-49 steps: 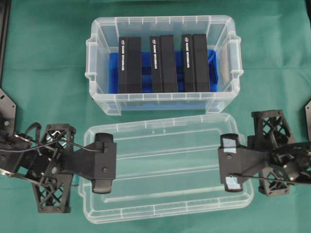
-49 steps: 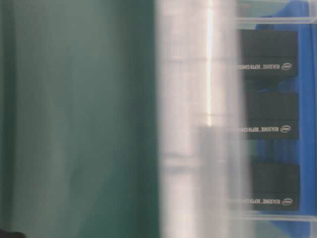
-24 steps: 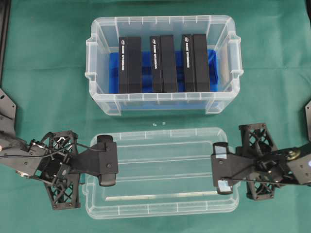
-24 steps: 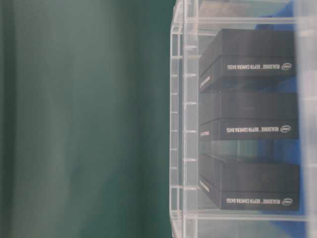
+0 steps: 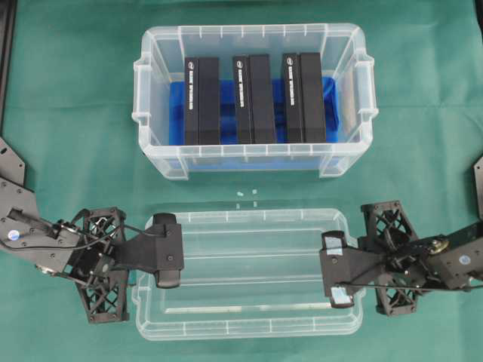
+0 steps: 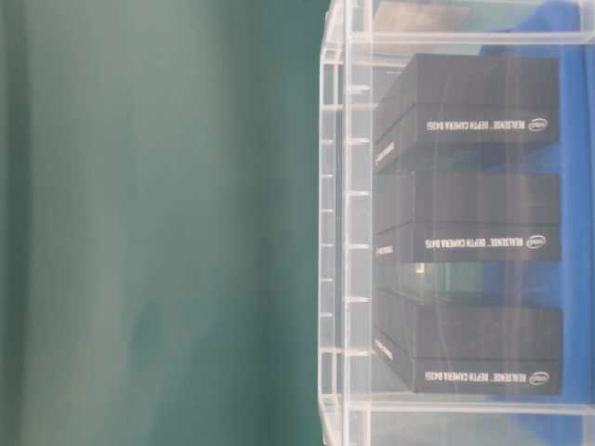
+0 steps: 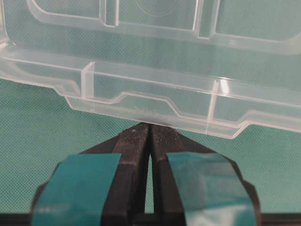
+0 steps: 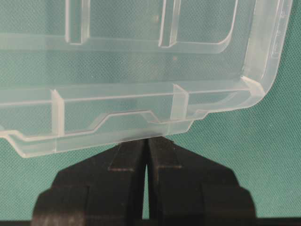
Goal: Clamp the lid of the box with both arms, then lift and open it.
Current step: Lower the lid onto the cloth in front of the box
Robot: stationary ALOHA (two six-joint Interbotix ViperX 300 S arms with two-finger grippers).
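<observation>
The lid (image 5: 249, 271) lies flat-looking over the green cloth (image 5: 75, 98), in front of the open box (image 5: 253, 98) and apart from it. The left gripper (image 5: 166, 260) is at its left short end, the right gripper (image 5: 336, 275) at its right short end, each reaching in over the rim. In the left wrist view the teal-taped fingers (image 7: 136, 155) are pressed nearly together, tips meeting the lid's edge tab (image 7: 150, 110). In the right wrist view the plain black fingers (image 8: 129, 162) are likewise closed to a thin slit on the lid's edge. Whether the lid rests on the cloth or hangs just above it is hard to tell. The box holds three black cases (image 5: 253, 98) standing side by side on a blue base (image 5: 175, 113)
</observation>
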